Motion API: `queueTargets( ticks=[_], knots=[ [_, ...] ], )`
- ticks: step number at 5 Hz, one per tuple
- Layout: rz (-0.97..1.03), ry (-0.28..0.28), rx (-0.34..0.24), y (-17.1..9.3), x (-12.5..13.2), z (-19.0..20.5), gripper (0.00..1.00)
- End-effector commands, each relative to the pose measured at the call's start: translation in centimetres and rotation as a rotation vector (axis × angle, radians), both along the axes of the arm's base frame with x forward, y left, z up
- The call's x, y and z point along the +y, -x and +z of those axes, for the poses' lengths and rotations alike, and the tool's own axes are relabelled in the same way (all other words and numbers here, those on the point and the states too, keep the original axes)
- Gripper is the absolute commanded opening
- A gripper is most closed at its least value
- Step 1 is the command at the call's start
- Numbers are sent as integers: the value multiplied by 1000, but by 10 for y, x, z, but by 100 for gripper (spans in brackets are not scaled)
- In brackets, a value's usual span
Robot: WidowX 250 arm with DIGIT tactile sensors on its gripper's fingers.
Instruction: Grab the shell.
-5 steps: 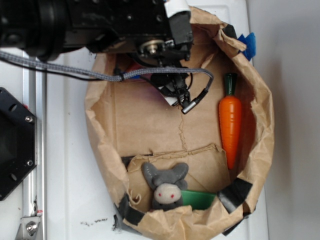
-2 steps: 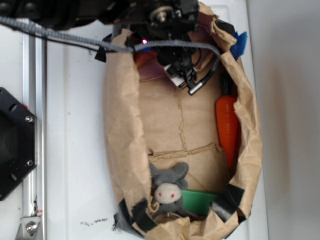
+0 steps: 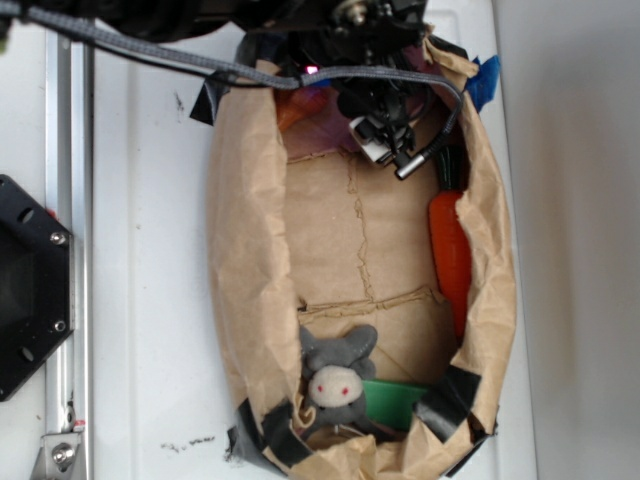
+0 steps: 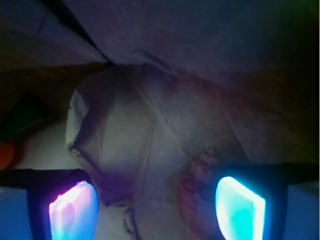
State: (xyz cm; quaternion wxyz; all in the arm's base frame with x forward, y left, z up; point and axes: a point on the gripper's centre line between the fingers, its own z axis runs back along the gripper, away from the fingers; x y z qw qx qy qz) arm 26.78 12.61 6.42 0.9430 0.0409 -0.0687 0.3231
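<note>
**Camera placement: one overhead, one in the gripper**

Exterior view: mounted above, facing straight down on the white table top [image 3: 140,250]. It takes in the whole crumpled brown paper bag [image 3: 245,250], open mouth up, plus the black arm [image 3: 330,20] entering from the top edge. Medium range; the bag fills most of the height.

Wrist view: mounted on the arm behind the gripper [image 4: 155,205], looking forward between its two glowing fingertip pads [image 4: 72,210]. Very near, dim and blurred; the creased paper wall [image 4: 135,125] fills the picture.

Overlap: the top end of the bag's interior, under the arm in the exterior view, is what the wrist view faces.
</note>
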Motion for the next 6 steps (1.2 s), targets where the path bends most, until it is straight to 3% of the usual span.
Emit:
queueTargets(
  ticks=[1,3,6],
  knots=[
    [-71,-46,-20,4,10,-4,100],
    [-355,17,2,5,-12,-10,100],
    [-440,114,41,24,-25,-24,100]
  ],
)
